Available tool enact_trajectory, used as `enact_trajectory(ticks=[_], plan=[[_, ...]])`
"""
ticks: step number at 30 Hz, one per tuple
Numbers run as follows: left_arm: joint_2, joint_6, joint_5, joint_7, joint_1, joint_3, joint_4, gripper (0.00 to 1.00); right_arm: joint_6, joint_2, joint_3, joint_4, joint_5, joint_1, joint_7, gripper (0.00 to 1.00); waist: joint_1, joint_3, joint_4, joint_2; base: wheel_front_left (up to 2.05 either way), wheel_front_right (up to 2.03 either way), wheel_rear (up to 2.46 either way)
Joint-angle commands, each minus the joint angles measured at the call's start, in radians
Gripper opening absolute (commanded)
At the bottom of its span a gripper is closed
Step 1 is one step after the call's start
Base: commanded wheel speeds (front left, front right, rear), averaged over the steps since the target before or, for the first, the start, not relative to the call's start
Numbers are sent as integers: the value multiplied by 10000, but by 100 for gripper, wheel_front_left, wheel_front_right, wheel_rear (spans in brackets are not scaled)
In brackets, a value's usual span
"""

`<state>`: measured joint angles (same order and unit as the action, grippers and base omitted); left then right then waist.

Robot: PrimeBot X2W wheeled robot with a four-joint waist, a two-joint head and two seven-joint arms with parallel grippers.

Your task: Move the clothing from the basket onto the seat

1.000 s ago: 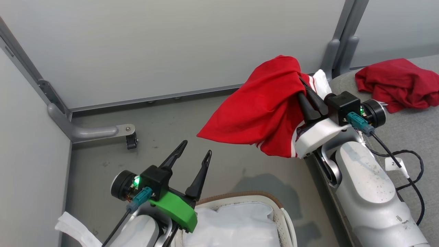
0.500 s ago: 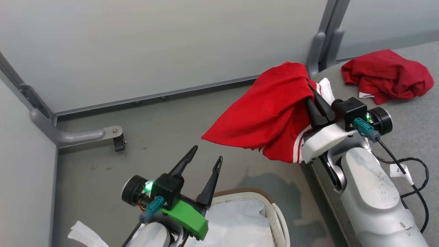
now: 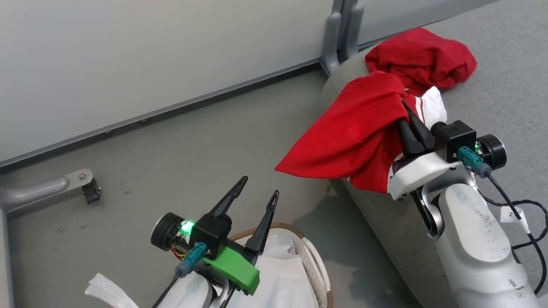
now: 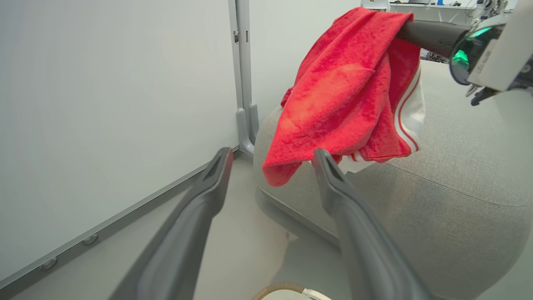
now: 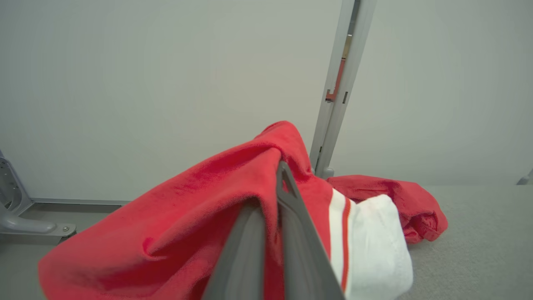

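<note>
**Red garment held at the sofa's corner, release yet to come**

At the right of the head view we see the right pincer (image 3: 406, 115), its two dark fingers pressed together on a red garment with white striped trim (image 3: 355, 132) and holding it up in the air. The cloth hangs at the rounded corner of the grey sofa seat (image 3: 505, 98). Part of it is over the cushion, and its lower-left flap is out over the floor (image 3: 171, 141). At the upper right, just beyond it, a second red garment (image 3: 421, 57) lies crumpled on the seat. At the bottom of the frame the left pincer (image 3: 260, 186) stands wide open and empty above the laundry basket (image 3: 314, 265). The part of the basket in view shows white liner (image 3: 282, 278) and no red. We judge the carry to be in hand, with the release not yet made. As we read it, the next move calls for taking the garment farther in over the cushion, toward the upper right, before the fingers part. Otherwise the overhanging flap could drag it to the floor.
</note>
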<state>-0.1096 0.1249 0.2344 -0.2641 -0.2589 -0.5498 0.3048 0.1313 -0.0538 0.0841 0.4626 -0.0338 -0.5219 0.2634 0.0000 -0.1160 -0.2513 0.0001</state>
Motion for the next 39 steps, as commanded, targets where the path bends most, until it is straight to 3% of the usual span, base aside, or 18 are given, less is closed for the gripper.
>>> enact_trajectory(ticks=[1,11,23,31,39], plan=[[-89,51,-104,-3,-231,35,49,100,-11,-20,-62,-96,15,81,19,0,0,-659,-1021,-1,0,0,0],[-261,71,-229,-5,-530,-195,237,100,-11,26,-365,-372,-104,180,19,0,0,-1313,-2050,-1,0,0,0],[-388,72,-79,-3,-856,-490,289,100,-11,-102,-846,-453,319,-936,19,0,0,-2064,-1691,-1,0,0,0],[-367,73,-194,-5,-1379,-540,104,100,-12,-1378,-1936,-320,904,-3307,19,0,0,-2959,-868,-1,0,0,0],[-189,73,-456,-3,-2064,-504,27,100,-11,-3279,-2804,1111,1332,-5572,8,0,0,-4220,129,-1,0,0,0]])
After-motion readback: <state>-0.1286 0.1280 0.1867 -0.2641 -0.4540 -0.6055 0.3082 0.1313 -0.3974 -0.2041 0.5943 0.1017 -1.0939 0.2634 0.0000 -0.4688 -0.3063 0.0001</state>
